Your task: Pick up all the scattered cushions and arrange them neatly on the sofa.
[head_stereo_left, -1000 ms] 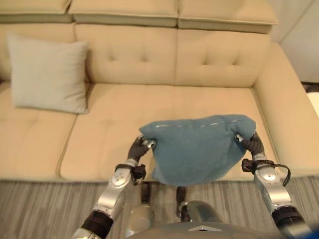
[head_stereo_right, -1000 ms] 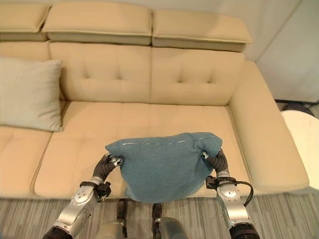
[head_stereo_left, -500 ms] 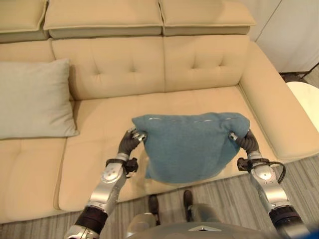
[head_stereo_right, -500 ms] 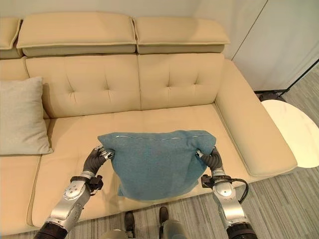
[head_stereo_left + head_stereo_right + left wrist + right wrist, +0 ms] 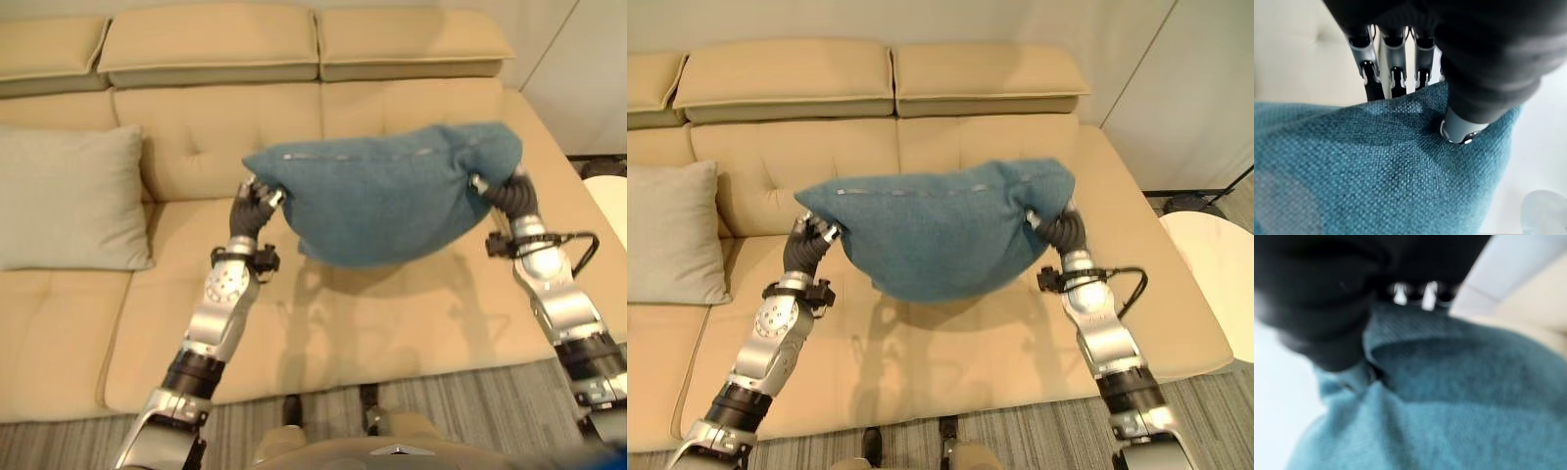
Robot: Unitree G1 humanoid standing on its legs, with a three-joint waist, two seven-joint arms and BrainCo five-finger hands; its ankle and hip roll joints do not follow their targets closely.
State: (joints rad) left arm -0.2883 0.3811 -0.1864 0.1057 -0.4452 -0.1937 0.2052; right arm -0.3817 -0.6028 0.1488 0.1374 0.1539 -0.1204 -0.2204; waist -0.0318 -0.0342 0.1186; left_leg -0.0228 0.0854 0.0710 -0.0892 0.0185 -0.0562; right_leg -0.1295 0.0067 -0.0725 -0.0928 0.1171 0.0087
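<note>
Above sofa, hand-held teal cushion

We saw a teal blue cushion with a fine woven texture, a pale grey cushion, a cream-beige sofa with button tufting, and a grey striped floor.
</note>
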